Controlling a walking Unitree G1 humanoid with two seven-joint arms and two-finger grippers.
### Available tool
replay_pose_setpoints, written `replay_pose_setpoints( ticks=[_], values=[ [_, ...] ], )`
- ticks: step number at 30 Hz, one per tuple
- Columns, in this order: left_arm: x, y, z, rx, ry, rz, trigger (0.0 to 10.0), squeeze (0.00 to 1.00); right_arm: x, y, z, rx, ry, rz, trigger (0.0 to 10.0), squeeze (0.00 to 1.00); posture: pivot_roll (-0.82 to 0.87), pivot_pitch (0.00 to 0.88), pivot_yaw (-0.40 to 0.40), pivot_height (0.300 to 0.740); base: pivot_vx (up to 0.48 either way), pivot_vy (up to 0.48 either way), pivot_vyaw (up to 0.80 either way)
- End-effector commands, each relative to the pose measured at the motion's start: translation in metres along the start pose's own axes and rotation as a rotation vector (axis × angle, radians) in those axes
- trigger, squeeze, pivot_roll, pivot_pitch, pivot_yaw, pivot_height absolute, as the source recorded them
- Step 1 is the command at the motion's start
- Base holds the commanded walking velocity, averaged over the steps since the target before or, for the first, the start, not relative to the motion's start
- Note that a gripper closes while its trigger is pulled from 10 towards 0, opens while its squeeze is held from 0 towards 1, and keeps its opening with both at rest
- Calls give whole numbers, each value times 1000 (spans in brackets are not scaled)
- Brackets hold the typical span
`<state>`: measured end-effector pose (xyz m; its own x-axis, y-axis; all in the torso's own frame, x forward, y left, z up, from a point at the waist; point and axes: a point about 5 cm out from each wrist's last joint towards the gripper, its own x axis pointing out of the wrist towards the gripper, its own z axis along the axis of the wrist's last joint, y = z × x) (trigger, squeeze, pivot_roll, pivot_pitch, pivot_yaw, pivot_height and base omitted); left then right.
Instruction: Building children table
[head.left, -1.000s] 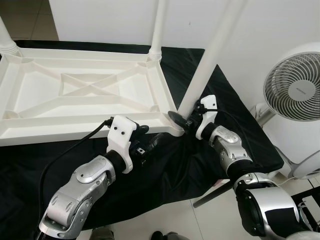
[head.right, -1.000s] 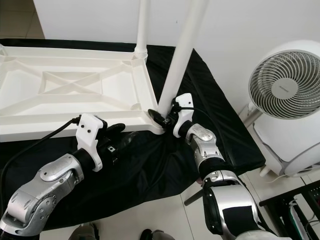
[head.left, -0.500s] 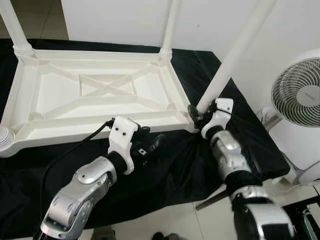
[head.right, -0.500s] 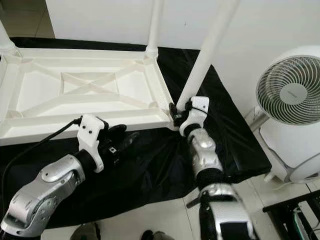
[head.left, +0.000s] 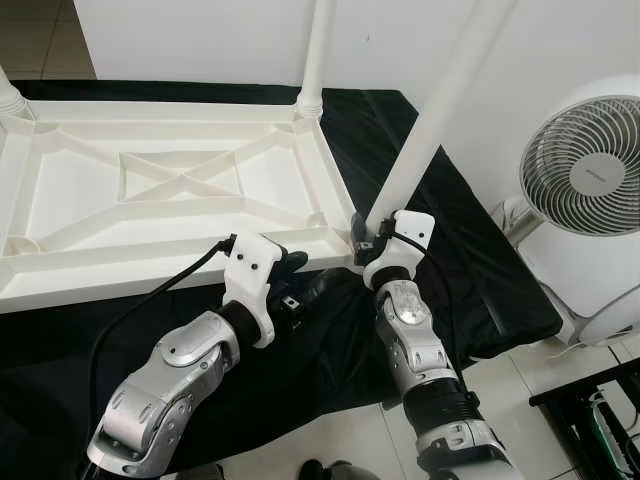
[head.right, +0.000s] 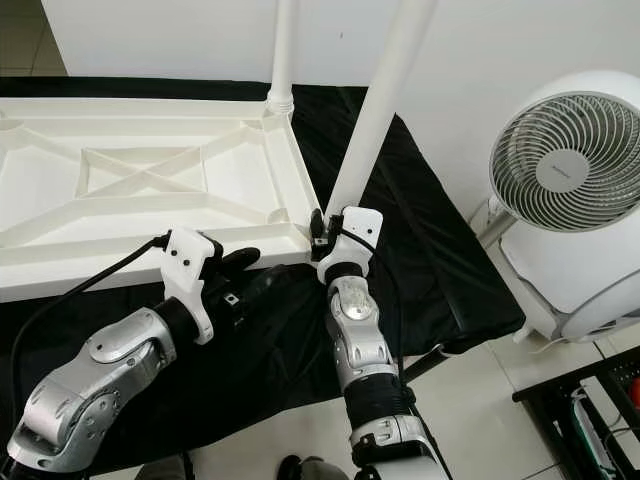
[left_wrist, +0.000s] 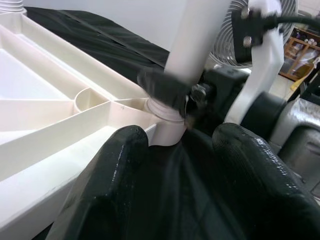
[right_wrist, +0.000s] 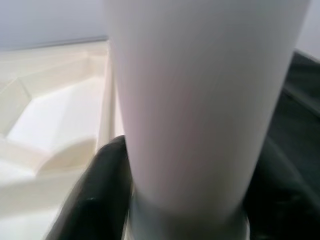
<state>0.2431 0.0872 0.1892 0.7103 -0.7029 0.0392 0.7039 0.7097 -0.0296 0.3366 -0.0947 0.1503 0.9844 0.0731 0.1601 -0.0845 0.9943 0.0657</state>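
A white children's table top (head.left: 150, 262) lies upside down on a black cloth (head.left: 470, 270). A long white leg (head.left: 430, 110) stands tilted in its near right corner socket. My right gripper (head.left: 365, 240) is shut on the base of this leg, which the right wrist view shows as a wide white tube (right_wrist: 200, 100) between the black fingers (right_wrist: 102, 190). My left gripper (head.left: 305, 280) hovers open over the cloth just in front of the table's near edge. In the left wrist view its fingers (left_wrist: 115, 170) point toward that corner and leg (left_wrist: 195, 45), holding nothing.
Another leg (head.left: 318, 50) stands in the far right corner, and a third (head.left: 8, 95) at the far left. A white floor fan (head.left: 585, 180) stands on the tiled floor to the right of the cloth. A white wall runs behind.
The camera has shifted slightly. My right forearm has moved in from the right to almost straight below the leg, still gripping its base. The left gripper stays open in much the same place.
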Motion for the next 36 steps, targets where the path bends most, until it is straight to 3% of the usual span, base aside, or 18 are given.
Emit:
replay_pose_setpoints(
  ticks=[1, 6, 7, 8, 9, 12, 17, 20, 26, 34, 35, 36],
  values=[
    [0, -7, -1, -3, 3, -59, 10000, 0, -6, -4, -11, 4, 56, -4, 10000, 1000, 190, 137, -160, 740, 0, 0, 0],
    [-1, -8, -1, -5, 1, -55, 10000, 0, -10, -10, -3, 32, 33, 109, 10000, 1000, 190, 130, -164, 740, 0, 0, 0],
    [0, -8, -2, -4, 1, -55, 10000, 0, -10, -12, 0, 31, 33, 167, 10000, 686, 188, 127, -162, 740, 0, 0, 0],
    [0, -8, -2, -4, 1, -55, 10000, 0, -10, -12, 0, 31, 33, 167, 10000, 686, 188, 127, -162, 740, 0, 0, 0],
    [0, -8, -2, -4, 1, -57, 10000, 0, -9, -16, 2, 26, 31, 224, 10000, 0, 188, 127, -162, 740, 0, 0, 0],
    [0, -8, -2, -2, 2, -59, 10000, 0, -8, -20, 3, 13, 27, 263, 10000, 0, 188, 123, -161, 740, 0, 0, 0],
    [2, -7, 0, 7, 3, -71, 10000, 0, 9, -58, 10, -70, 59, 423, 10000, 0, 185, 120, -154, 740, 0, 0, 0],
    [2, -7, 0, 7, 3, -73, 10000, 0, 11, -60, 12, -96, 51, 454, 10000, 0, 184, 122, -152, 740, 0, 0, 0],
    [4, -8, 0, 5, 4, -80, 10000, 0, 20, -55, 15, -132, 83, 666, 10000, 0, 186, 126, -143, 740, 0, 0, 0],
    [5, -8, 0, 3, 2, -84, 10000, 0, 24, -48, 12, -105, 106, 745, 10000, 0, 187, 126, -140, 740, 0, 0, 0],
    [5, -10, 0, 1, 3, -93, 10000, 0, 26, -44, 10, -99, 114, 761, 0, 0, 196, 125, -137, 740, 0, 0, 0],
    [5, -10, 0, 1, 3, -93, 10000, 0, 26, -44, 10, -99, 114, 761, 0, 0, 196, 125, -137, 740, 0, 0, 0]
  ],
)
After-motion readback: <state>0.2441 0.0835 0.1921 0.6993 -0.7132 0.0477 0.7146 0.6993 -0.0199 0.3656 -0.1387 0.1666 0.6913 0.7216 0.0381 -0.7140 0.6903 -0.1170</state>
